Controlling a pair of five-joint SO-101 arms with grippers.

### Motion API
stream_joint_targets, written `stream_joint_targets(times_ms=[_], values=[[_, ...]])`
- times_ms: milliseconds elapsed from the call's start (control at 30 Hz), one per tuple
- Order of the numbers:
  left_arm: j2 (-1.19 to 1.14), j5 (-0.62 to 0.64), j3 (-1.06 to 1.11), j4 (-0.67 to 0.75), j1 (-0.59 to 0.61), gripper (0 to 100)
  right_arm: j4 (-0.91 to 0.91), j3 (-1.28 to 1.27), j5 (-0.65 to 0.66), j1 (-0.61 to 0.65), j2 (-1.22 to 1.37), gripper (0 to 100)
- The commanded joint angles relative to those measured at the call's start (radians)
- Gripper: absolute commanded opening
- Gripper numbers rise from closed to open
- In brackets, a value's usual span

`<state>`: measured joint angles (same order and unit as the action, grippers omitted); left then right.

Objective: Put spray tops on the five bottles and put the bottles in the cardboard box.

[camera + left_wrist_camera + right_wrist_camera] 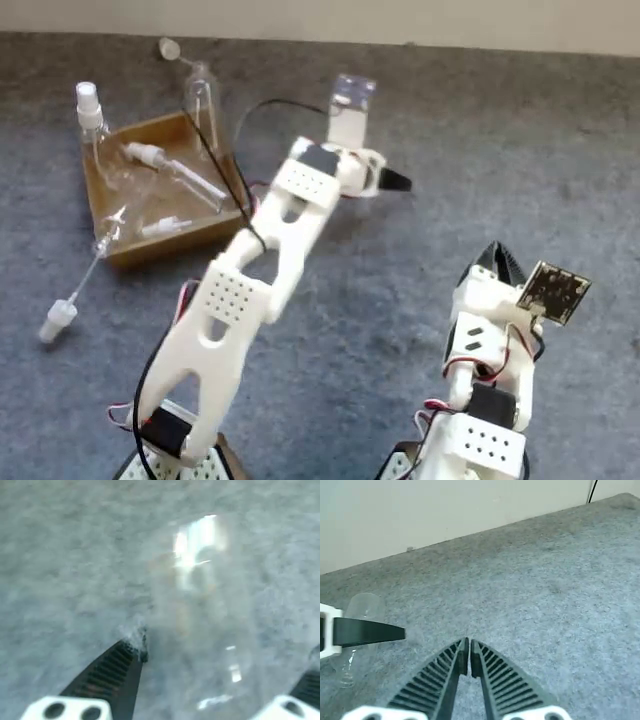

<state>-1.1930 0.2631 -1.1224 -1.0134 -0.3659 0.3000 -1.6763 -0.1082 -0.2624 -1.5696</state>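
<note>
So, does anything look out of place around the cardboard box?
Yes. One spray top lies loose on the carpet outside the cardboard box, its thin tube reaching toward the box, screwed onto no bottle. Another spray top also lies beyond the box, its tube reaching into a clear bottle.

Grey carpet (420, 130), cardboard box (180, 238), spray tops

Left arm (262, 262): stretched far forward and angled inward; left pincer (226, 666) is held with its jaws spread wide. Right arm (488, 350): folded back near its base; right pincer (469, 657) is pointed forward, jaws closed tip to tip.
</note>
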Motion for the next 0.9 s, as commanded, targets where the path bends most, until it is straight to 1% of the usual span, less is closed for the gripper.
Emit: stream_joint_targets(times_ms=[0,133,233,300,400,567,633,700,800,867], values=[[-0.061,0.008,-0.196,-0.035,-0.024,37,0.004,-0.120,-0.003,0.015,-0.010,1.4],[-0.120,0.008,-0.297,-0.087,-0.004,20,0.004,-0.120,-0.003,0.015,-0.010,1.4],[-0.147,0.006,-0.390,-0.143,0.008,11,0.004,-0.120,-0.003,0.015,-0.008,1.4],[-0.157,0.006,-0.452,-0.189,0.016,9,0.004,-0.120,-0.003,0.015,-0.008,1.4],[-0.168,0.006,-0.541,-0.265,0.025,9,0.004,-0.120,-0.003,0.015,-0.008,1.4],[-0.122,0.006,-0.541,-0.385,0.045,9,0.004,-0.120,-0.003,0.015,-0.007,1.4],[-0.079,0.002,-0.542,-0.459,0.051,9,0.004,-0.120,-0.003,0.015,-0.007,1.4],[-0.021,-0.075,-0.542,-0.563,0.058,9,0.004,-0.120,-0.003,0.015,-0.007,1.4],[0.081,-0.258,-0.541,-0.727,0.059,9,0.004,-0.120,-0.003,0.015,-0.007,1.4],[0.142,-0.367,-0.541,-0.776,0.088,9,0.004,-0.120,-0.003,0.015,-0.007,1.4]])
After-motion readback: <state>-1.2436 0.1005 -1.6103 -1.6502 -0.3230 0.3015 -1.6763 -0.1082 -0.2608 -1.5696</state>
